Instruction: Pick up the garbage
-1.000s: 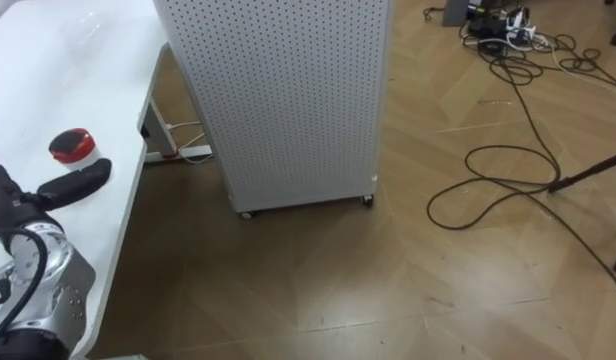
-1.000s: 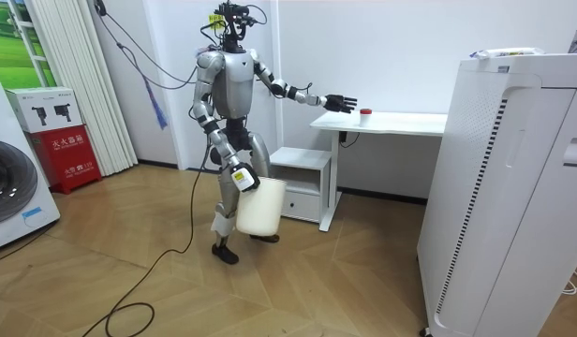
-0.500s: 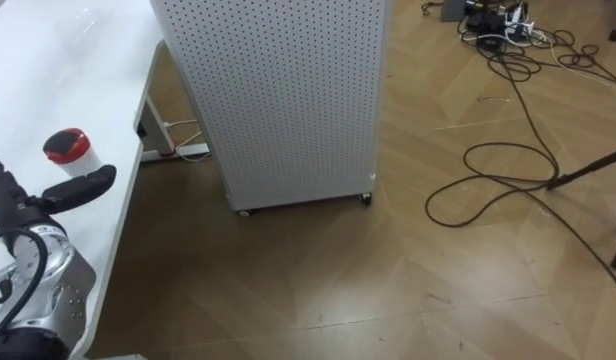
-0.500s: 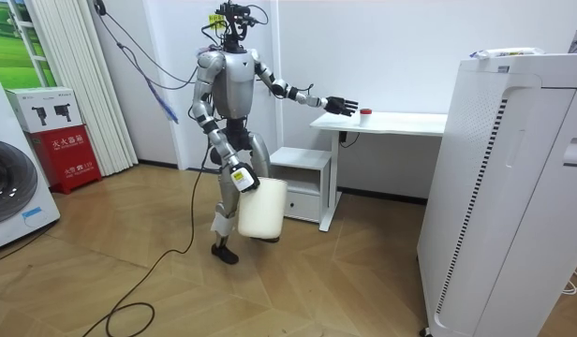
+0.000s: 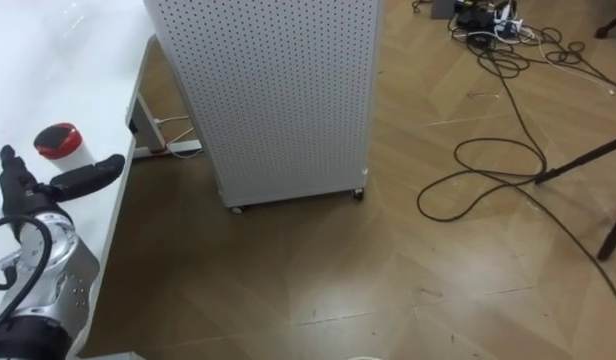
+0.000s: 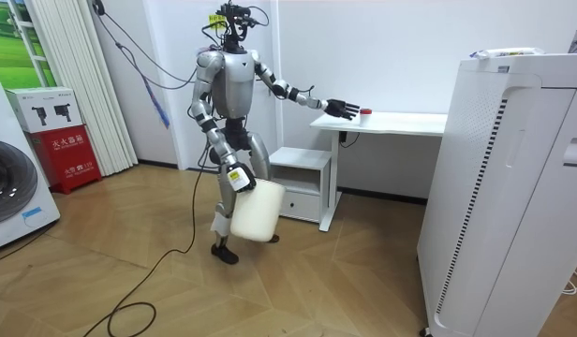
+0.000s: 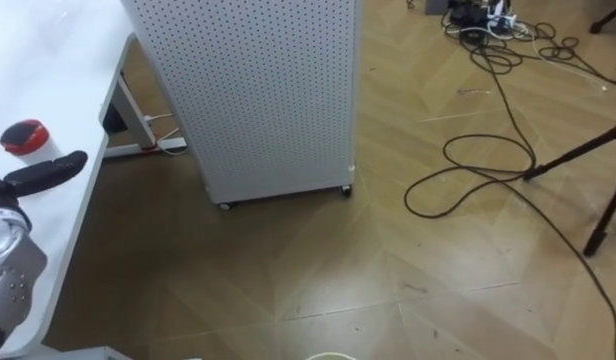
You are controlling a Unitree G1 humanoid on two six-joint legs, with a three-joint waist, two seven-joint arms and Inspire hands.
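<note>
A small red-capped piece of garbage stands on the white desk, close to its right edge. My left hand reaches out over the desk just short of it, fingers straight and open, holding nothing. In the room view I stand beside the desk with that left hand stretched toward the red piece. My right hand hangs by my thigh, shut on the rim of a white bin.
A white perforated cabinet on castors stands right beside the desk. Black cables loop over the wooden floor, with a dark stand leg at the right. A low white cabinet sits under the desk; a tall white appliance stands nearby.
My left hand has edged a little closer to the red piece. The bin in my right hand has swung slightly toward the room view's left. The eye view shifted a little.
</note>
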